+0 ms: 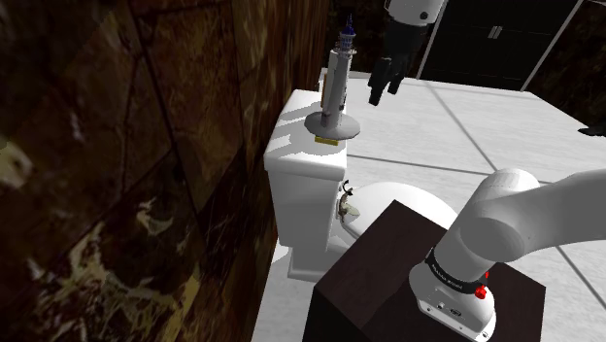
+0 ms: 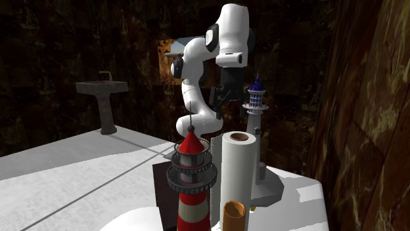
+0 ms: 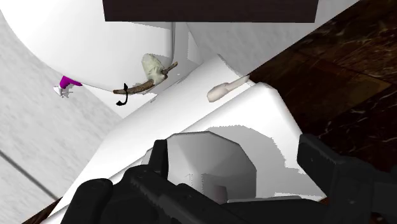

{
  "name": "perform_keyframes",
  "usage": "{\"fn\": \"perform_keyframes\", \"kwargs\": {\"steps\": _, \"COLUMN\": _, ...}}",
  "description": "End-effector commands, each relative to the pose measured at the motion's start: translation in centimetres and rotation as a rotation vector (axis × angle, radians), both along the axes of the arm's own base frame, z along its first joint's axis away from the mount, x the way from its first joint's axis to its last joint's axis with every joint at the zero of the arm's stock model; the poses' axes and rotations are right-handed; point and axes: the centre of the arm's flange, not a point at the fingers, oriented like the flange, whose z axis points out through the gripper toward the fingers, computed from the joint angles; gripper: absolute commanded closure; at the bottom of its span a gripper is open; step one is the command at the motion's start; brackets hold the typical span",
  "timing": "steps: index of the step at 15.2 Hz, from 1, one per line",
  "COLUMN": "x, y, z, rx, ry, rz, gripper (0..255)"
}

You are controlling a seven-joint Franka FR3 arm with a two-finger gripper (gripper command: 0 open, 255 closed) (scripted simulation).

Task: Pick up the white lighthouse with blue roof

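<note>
White tower, blue cone roof with a thin spire, a blue-railed gallery under the lantern and a wide grey base plate: that is how the lighthouse (image 1: 336, 85) reads on my screens. It stands upright on the lid of the toilet tank (image 1: 301, 185), close to the dark marbled wall (image 1: 117, 146). My gripper (image 1: 383, 87) hangs in the air beside the lighthouse's upper part, on the shoulder view's right of it and apart from it. Its fingers (image 3: 334, 175) are spread and clasp nothing. From the wrist camera I look down on the grey base plate between the two fingers, and neither touches it.

Counting, I see two lighthouses: the blue-roofed one and a red-and-white striped lighthouse (image 2: 192, 180) in the second exterior view's foreground. One white paper roll (image 2: 236, 170) stands next to the striped one, with one brown tube (image 2: 234, 215) in front of it. I also count one pedestal sink (image 2: 104, 98) across the floor and one dark stand (image 1: 388, 282) under my arm.
</note>
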Motion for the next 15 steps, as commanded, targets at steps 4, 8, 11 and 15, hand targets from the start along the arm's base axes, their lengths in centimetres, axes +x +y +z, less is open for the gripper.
{"fn": "perform_keyframes", "kwargs": {"steps": 4, "x": 2.1, "y": -1.2, "z": 1.6, "rx": 0.051, "ry": -0.096, "rz": 0.007, "gripper": 0}}
{"fn": "perform_keyframes", "kwargs": {"steps": 8, "x": 4.6, "y": -2.8, "z": 3.9, "rx": 0.120, "ry": -0.223, "rz": 0.017, "gripper": 0}}
{"fn": "perform_keyframes", "kwargs": {"steps": 11, "x": 6.3, "y": -4.2, "z": 5.7, "rx": 0.171, "ry": -0.319, "rz": 0.024, "gripper": 0}}
{"fn": "perform_keyframes", "kwargs": {"steps": 15, "x": 7.5, "y": -5.3, "z": 6.8, "rx": 0.213, "ry": -0.397, "rz": 0.030, "gripper": 0}}
